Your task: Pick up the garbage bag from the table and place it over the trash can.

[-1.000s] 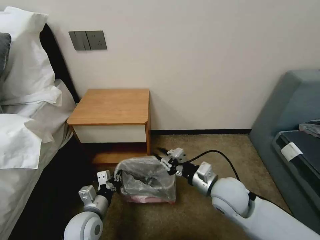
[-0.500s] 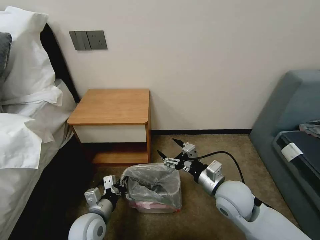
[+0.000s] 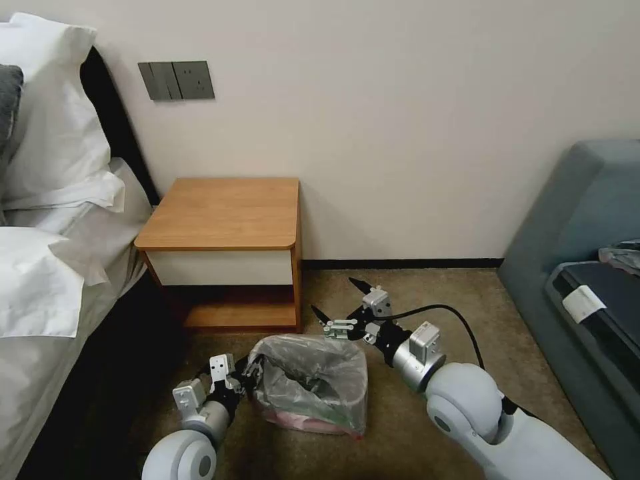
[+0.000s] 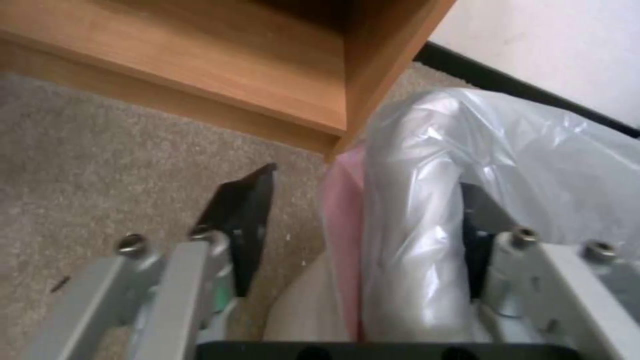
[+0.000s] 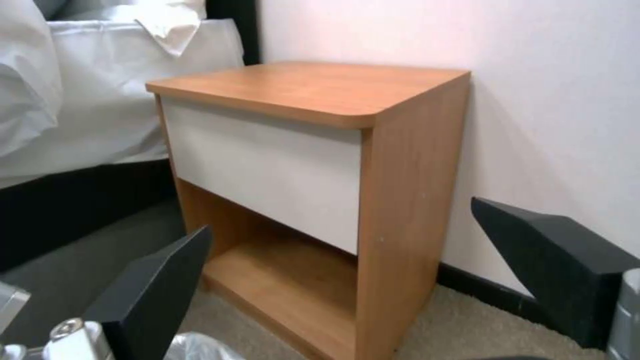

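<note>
Right gripper [image 3: 341, 298] wide beside garbage bag [image 3: 313, 383]

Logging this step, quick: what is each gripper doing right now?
Left gripper: open, fingers straddling the bag at the bin's rim, not clamped.
Right gripper: open, empty, beside the bag.

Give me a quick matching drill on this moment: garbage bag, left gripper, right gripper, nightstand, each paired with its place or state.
Things:
1. garbage bag
2. left gripper
3. right gripper
4. nightstand

Places or states:
a. open in the air, behind the bin, holding nothing
b. draped over the trash can on the carpet
c. against the wall beside the bed, top bare
d. at the bin's left edge, fingers astride the bag-covered rim

Pairs: 1-b, 2-d, 3-a, 4-c
</note>
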Available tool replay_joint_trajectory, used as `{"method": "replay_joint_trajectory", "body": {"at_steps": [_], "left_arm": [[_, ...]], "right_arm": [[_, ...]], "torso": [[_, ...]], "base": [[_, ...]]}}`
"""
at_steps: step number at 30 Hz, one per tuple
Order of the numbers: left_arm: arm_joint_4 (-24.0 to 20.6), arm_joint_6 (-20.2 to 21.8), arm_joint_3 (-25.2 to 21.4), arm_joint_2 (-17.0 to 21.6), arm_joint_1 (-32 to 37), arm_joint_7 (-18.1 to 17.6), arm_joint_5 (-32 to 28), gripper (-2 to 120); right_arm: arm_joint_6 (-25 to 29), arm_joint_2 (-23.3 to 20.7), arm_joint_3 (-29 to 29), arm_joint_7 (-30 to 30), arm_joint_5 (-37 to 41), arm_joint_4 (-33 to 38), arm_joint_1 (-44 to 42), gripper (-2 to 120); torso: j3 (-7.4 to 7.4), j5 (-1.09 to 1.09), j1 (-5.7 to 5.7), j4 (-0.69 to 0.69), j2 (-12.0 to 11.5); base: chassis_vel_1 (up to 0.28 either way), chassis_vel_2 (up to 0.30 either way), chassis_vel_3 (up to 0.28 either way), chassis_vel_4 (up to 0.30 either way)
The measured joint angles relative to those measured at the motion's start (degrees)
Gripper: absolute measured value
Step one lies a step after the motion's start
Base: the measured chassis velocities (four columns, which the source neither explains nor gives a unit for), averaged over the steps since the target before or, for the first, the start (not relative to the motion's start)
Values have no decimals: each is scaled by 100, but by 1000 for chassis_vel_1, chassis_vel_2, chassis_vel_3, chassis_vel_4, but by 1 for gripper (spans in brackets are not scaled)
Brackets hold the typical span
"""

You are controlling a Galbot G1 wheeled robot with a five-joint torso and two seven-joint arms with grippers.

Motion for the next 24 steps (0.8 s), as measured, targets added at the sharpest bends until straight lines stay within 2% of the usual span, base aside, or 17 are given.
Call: {"method": "replay_joint_trajectory", "body": {"at_steps": [2, 6, 10, 19, 24], "left_arm": [[-88, -3, -18, -25, 42, -59, 69, 74], [-213, -4, -46, -84, 96, -192, 181, 82], [-440, 67, -83, -229, 193, -538, 264, 99], [-739, 217, -160, -360, 321, -944, 372, 100], [-1074, 277, -176, -423, 492, -1085, 479, 100]], "right_arm": [[-8, 31, 7, 107, -51, 8, -11, 100], [-50, 64, 9, 349, -106, 26, -13, 100], [-93, 124, 46, 736, -158, 6, -1, 100], [-204, 231, 241, 909, -270, 64, -194, 100], [-420, 511, 498, 1093, -346, 206, -687, 100]], "torso": [[0, 0, 0, 0, 0], [0, 0, 0, 0, 0], [0, 0, 0, 0, -1], [0, 0, 0, 0, -1], [-1, 0, 0, 0, -1]], "base": [[0, 0, 0, 0], [0, 0, 0, 0], [0, 0, 0, 0], [0, 0, 0, 0], [0, 0, 0, 0]]}}
